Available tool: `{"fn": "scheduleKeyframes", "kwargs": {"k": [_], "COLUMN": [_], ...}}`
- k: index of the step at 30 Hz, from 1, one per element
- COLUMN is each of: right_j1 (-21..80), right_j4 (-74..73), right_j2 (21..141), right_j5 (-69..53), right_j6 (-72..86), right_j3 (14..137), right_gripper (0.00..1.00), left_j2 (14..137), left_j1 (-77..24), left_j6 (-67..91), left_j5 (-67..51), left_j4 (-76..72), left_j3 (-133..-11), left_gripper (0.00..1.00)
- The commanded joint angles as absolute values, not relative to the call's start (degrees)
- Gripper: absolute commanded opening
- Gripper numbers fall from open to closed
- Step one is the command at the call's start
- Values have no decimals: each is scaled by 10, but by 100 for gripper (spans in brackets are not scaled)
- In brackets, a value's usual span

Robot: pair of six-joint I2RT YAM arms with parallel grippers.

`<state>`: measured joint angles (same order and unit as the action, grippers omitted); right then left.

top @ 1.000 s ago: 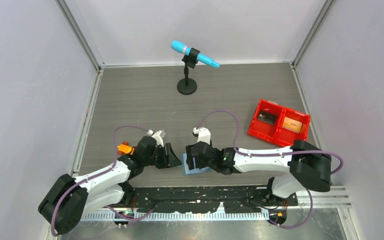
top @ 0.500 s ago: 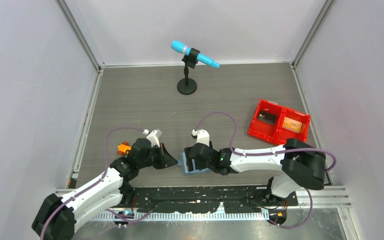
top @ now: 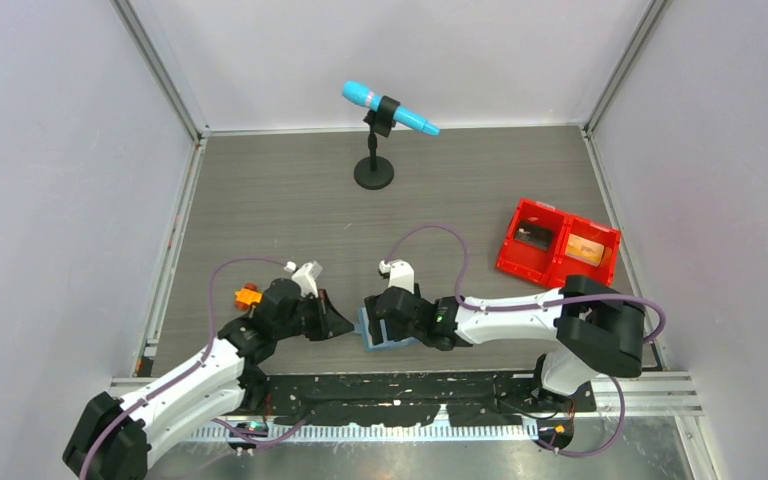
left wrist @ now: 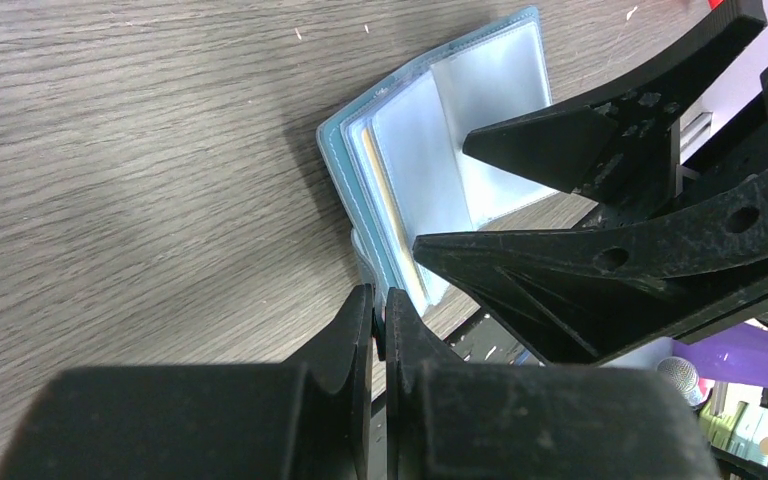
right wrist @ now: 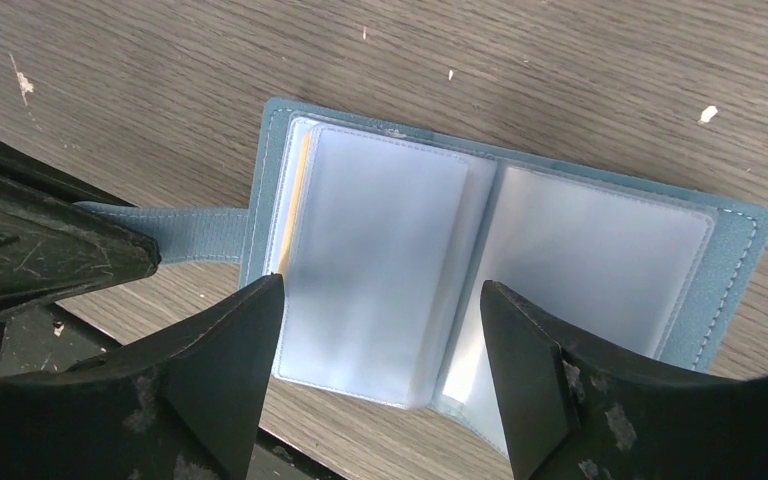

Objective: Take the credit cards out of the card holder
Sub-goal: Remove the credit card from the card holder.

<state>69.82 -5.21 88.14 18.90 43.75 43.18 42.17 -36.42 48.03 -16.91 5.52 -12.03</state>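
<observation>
The teal-blue card holder lies open on the table near the front edge, its paler blue pockets facing up; it also shows in the left wrist view and the top view. An orange-gold card edge peeks from the left pocket stack and shows in the left wrist view. My left gripper is shut on the holder's teal strap, at the holder's left side. My right gripper is open just above the pockets, its fingers straddling them.
A red two-compartment bin with items sits at the right. A blue microphone on a black stand is at the back. A small orange object lies by the left arm. The table's front edge is just below the holder.
Both grippers and the card holder have shifted slightly to the left. The left gripper has closed on the strap.
</observation>
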Motion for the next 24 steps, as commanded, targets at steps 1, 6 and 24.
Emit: {"fn": "scheduleKeyframes", "kwargs": {"k": [1,6,24], "right_j1": [704,706,712], "right_j4": [-47,-66,-111], "right_j2": [892,902,883], "right_j5": [198,213,256], "right_j6": [447,448,448], "right_j3": [459,469,472], "right_gripper": [80,80,65], "left_j2": [411,402,382], "left_j1": [-367,-367,-367], "left_j6": [485,487,482], "left_j5": [-169,-171,-157], "left_j4": [54,57,83], "left_j3": [-119,-117,-116], "left_gripper": [0,0,0]}}
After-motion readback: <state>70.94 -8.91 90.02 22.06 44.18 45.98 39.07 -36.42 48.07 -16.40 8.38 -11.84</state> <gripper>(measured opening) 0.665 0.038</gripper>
